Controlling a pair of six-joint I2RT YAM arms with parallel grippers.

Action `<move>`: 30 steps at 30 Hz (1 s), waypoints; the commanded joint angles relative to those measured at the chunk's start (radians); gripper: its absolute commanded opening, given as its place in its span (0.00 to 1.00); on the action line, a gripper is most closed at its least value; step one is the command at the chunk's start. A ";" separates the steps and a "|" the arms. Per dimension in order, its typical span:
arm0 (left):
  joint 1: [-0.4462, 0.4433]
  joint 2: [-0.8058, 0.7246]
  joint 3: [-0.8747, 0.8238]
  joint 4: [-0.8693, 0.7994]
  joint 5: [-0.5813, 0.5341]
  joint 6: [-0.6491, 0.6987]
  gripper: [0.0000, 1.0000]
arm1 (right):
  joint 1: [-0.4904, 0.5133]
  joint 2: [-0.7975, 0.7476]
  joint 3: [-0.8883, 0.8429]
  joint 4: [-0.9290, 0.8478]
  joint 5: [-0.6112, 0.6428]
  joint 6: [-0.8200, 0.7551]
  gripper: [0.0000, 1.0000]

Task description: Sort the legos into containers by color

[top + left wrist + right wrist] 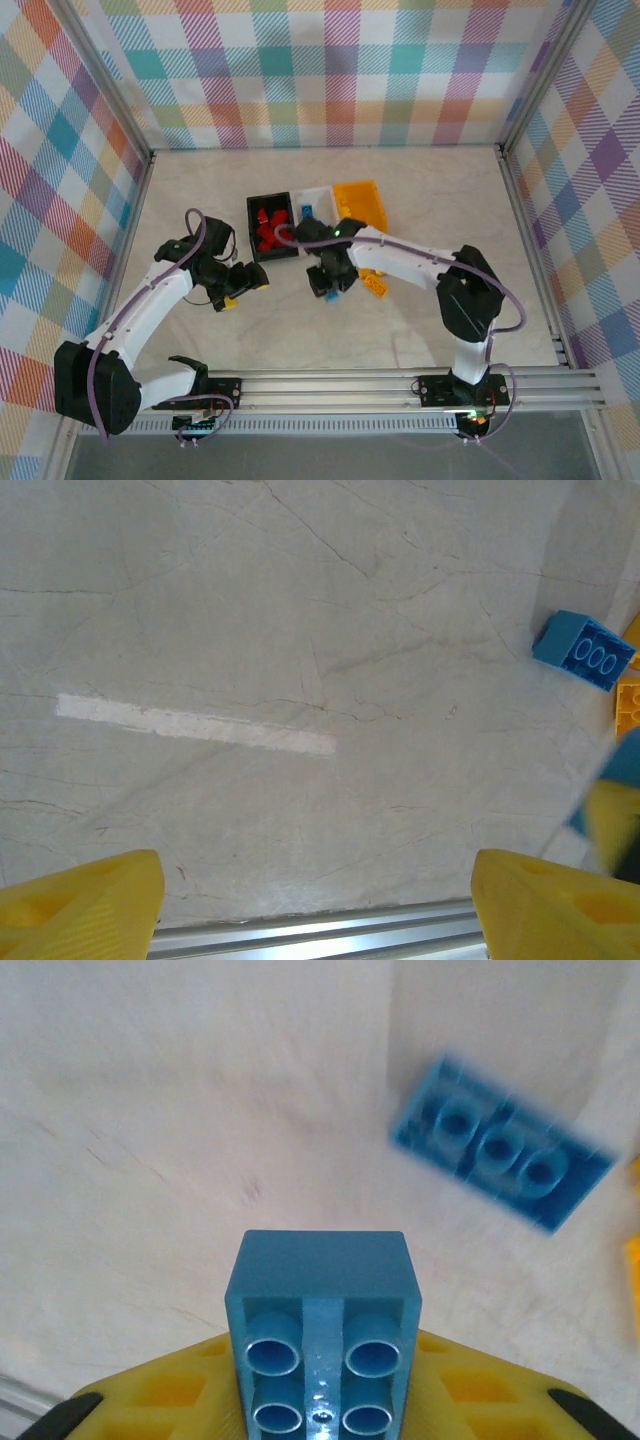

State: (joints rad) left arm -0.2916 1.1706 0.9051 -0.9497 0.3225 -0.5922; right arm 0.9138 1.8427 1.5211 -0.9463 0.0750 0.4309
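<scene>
Yellow fingers (170, 1395), right arm: clamped on a blue brick (322, 1310), one pad on each side, its four round hollows facing the wrist camera.
Right gripper (330, 282): low over the table (200, 180), just in front of the bins.
Loose blue brick (500, 1145): lying on the table beyond and to the right of the held one, apart from it, with three hollows in a row showing (pretty blurry).
Yellow fingers (85, 905), left arm: spread wide, nothing between them but bare table.
Left gripper (315, 905): from overhead it sits in front of and left of the black bin, apart from the right gripper.
Blue lego (585, 650): on the table at the right side of the left wrist view. Can't tell if it's the loose one again.
Yellow lego (628, 702): just beside that blue lego, cut off by the frame edge.
Tape strip (195, 723): pale, stuck flat on the table.
Black bin (251, 228): leftmost of the three, with red legos (268, 230) inside.
White bin (318, 193): the middle one, with a blue piece (308, 212) in it.
Orange-yellow bin (360, 200): rightmost. Can't make out the contents.
Yellow brick (373, 284): on the table just right of the right gripper, in front of the orange-yellow bin.
</scene>
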 commanded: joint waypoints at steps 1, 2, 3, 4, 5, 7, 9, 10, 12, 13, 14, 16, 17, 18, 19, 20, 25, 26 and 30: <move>0.014 -0.022 0.021 -0.027 0.013 -0.021 0.81 | -0.072 -0.005 0.112 -0.036 0.031 -0.035 0.37; 0.014 -0.022 0.023 -0.029 0.013 -0.023 0.81 | -0.093 0.016 0.145 -0.036 0.026 -0.042 0.37; 0.013 -0.020 0.026 -0.032 0.016 -0.025 0.81 | -0.117 0.042 0.186 -0.037 0.023 -0.049 0.37; 0.013 -0.019 0.029 -0.036 0.015 -0.026 0.81 | -0.138 0.067 0.222 -0.033 0.021 -0.058 0.37; 0.012 -0.019 0.032 -0.041 0.015 -0.026 0.81 | -0.153 0.086 0.248 -0.024 0.021 -0.066 0.37; 0.012 -0.020 0.037 -0.051 0.014 -0.029 0.81 | -0.187 0.131 0.300 -0.004 0.018 -0.079 0.37; 0.012 -0.021 0.041 -0.064 0.007 -0.029 0.81 | -0.212 0.174 0.343 0.016 0.014 -0.092 0.37; 0.012 -0.019 0.043 -0.068 0.006 -0.032 0.81 | -0.222 0.200 0.372 0.022 0.009 -0.098 0.37; 0.012 -0.016 0.047 -0.075 0.007 -0.035 0.81 | -0.235 0.244 0.420 0.034 0.001 -0.108 0.37; 0.012 -0.015 0.049 -0.078 0.007 -0.039 0.81 | -0.240 0.263 0.438 0.041 -0.003 -0.110 0.37; 0.012 -0.012 0.051 -0.079 0.007 -0.044 0.81 | -0.243 0.288 0.458 0.052 -0.012 -0.113 0.38; 0.012 -0.009 0.055 -0.080 0.007 -0.053 0.81 | -0.249 0.328 0.494 0.063 -0.029 -0.116 0.38; 0.013 -0.008 0.057 -0.080 0.006 -0.059 0.81 | -0.250 0.349 0.514 0.064 -0.033 -0.118 0.38; 0.013 -0.009 0.059 -0.081 0.004 -0.064 0.81 | -0.250 0.370 0.532 0.061 -0.038 -0.119 0.39; 0.011 -0.008 0.062 -0.081 0.003 -0.069 0.81 | -0.251 0.386 0.553 0.061 -0.041 -0.121 0.39; 0.012 -0.008 0.065 -0.082 0.000 -0.071 0.81 | -0.252 0.400 0.566 0.061 -0.044 -0.122 0.40; 0.012 0.002 0.072 -0.083 -0.003 -0.078 0.81 | -0.257 0.443 0.632 0.044 -0.076 -0.124 0.48; 0.012 0.004 0.070 -0.080 -0.002 -0.081 0.81 | -0.256 0.444 0.638 0.038 -0.082 -0.125 0.51; 0.012 0.021 0.068 -0.060 0.010 -0.089 0.81 | -0.257 0.419 0.639 0.013 -0.089 -0.121 0.60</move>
State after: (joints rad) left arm -0.2916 1.1774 0.9527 -0.9943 0.3222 -0.6632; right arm 0.6609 2.2791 2.1361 -0.8978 0.0132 0.3153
